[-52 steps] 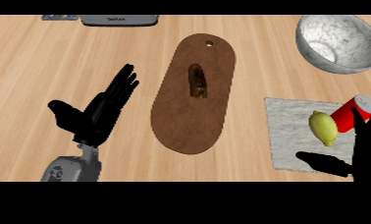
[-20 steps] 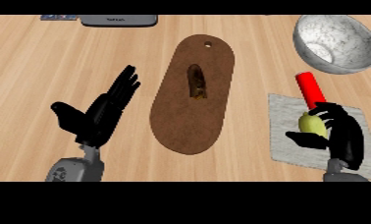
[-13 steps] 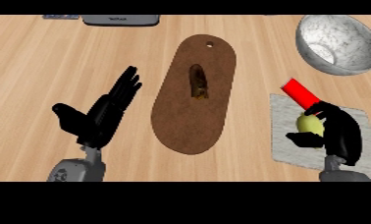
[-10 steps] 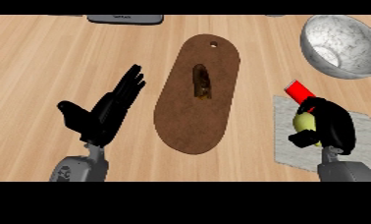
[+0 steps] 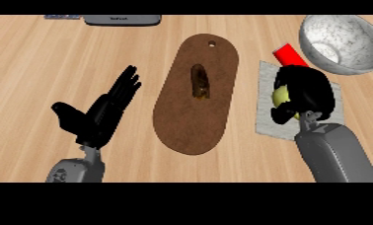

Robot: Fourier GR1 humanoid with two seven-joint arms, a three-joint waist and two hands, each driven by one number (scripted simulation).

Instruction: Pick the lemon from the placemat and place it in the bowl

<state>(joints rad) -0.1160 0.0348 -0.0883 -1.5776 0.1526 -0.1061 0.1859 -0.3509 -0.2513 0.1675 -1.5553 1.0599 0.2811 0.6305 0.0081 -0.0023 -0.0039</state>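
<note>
your black left hand (image 5: 102, 113) rests at the far left above the pale wooden counter (image 5: 58, 56), fingers straight and spread, thumb out, holding nothing; it is well apart from everything the task needs. moving right, the long brown oval cutting board (image 5: 197, 103) lies with a small dark brown object (image 5: 200, 81) on it, not part of this job. right of the board, your black right hand (image 5: 306, 93) is curled over the yellow lemon (image 5: 280, 98), which sits above the grey rectangular placemat (image 5: 268, 123); whether it has left the mat you cannot tell. a red block (image 5: 289, 55) pokes out just beyond the hand. the speckled grey metal bowl (image 5: 339, 44) lies up and to the right of the hand, near it, so your carry runs away from you and slightly rightward.
</note>
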